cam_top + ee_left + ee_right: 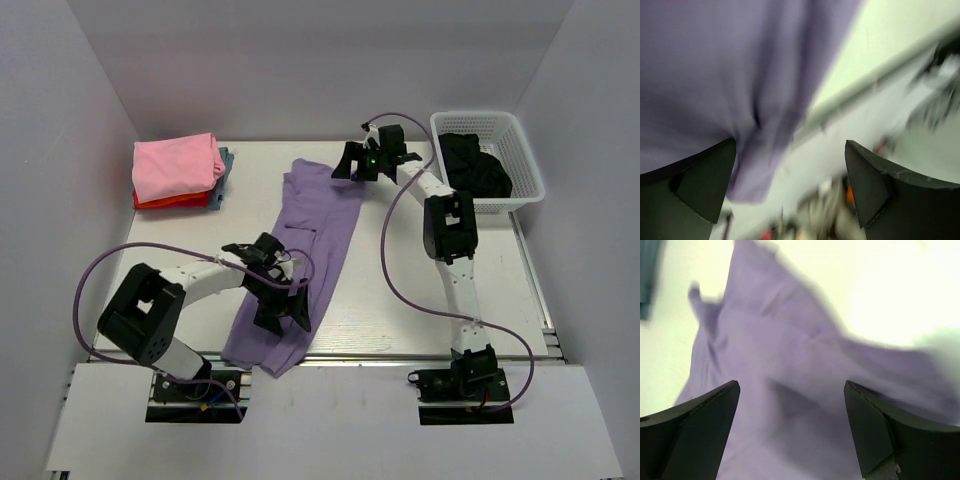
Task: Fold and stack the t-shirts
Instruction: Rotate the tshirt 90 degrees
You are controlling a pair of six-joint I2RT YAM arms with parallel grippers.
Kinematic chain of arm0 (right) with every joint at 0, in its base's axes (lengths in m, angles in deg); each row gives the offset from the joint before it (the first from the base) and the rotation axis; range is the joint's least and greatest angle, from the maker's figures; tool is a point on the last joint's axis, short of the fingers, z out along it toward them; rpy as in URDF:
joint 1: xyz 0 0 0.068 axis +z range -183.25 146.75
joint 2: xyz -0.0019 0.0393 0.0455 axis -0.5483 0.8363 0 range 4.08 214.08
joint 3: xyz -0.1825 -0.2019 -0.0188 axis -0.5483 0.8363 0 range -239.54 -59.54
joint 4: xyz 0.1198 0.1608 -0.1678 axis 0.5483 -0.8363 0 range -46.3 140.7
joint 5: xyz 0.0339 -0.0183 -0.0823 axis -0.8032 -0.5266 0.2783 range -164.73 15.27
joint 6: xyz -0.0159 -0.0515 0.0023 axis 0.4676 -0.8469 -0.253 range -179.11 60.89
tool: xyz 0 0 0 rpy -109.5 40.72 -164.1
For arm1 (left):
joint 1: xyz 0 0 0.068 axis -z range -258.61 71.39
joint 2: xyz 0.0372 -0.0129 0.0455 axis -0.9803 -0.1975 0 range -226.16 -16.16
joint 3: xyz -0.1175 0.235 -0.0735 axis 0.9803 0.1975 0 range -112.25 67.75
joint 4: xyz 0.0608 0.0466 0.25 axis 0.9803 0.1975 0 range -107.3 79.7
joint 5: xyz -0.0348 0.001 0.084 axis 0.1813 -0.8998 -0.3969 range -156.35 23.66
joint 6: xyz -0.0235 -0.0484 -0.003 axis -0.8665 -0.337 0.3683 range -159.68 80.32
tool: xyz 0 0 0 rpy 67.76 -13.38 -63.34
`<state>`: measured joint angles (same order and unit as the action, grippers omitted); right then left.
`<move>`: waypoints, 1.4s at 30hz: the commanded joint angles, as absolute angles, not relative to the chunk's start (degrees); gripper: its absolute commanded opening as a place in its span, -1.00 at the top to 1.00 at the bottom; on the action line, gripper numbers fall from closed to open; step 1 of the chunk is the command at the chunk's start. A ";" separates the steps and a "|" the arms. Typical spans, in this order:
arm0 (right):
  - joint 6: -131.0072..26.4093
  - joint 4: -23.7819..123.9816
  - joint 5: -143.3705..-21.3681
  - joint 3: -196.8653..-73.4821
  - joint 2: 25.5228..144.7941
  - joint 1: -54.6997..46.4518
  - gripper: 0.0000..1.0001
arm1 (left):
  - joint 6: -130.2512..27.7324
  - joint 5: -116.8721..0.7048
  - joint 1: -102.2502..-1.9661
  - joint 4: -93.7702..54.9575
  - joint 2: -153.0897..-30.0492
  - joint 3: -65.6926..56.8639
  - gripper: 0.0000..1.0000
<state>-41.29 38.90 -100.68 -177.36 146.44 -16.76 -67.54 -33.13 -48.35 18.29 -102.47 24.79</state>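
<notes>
Lavender t-shirt (305, 260) lies on the desk (400, 290) as a long, narrow strip, already doubled lengthwise by the look of it. Its long axis runs from far centre to the near edge and slants a little leftward as it comes near.

Left end effector (285, 310) sits over the near end. In the wrist view its fingers are spread, with cloth against the left finger and none pinched between them. Right end effector (348, 168) hangs at the far end, just beside the top right corner. It is also spread wide, with purple cloth below the gap and nothing gripped.

Each arm is therefore nearer its own end of the strip. A crosswise fold would probably bring one end along the long axis onto the other.

Folded stack (178, 170), pink on top, sits at far left, well apart. Basket (530, 160) at far right holds dark cloth (475, 165).
</notes>
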 commanded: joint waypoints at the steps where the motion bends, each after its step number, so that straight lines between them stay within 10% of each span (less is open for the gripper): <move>1: -41.64 38.39 -114.87 -189.43 152.07 -16.64 -0.81 | -63.68 -24.67 -43.99 27.79 -100.19 15.52 -0.99; 18: -46.56 30.93 -90.31 -149.20 113.16 -4.34 -0.81 | -68.85 -64.70 -43.54 24.17 -87.10 8.16 -0.99; 24: -42.16 28.03 -86.16 -144.35 115.16 3.57 -0.81 | -81.77 -86.27 -44.06 36.05 -78.67 10.35 -0.99; 42: -33.01 16.95 -78.77 -163.56 140.48 -2.57 -0.81 | -81.26 -84.72 -44.07 32.09 -72.84 16.78 -0.99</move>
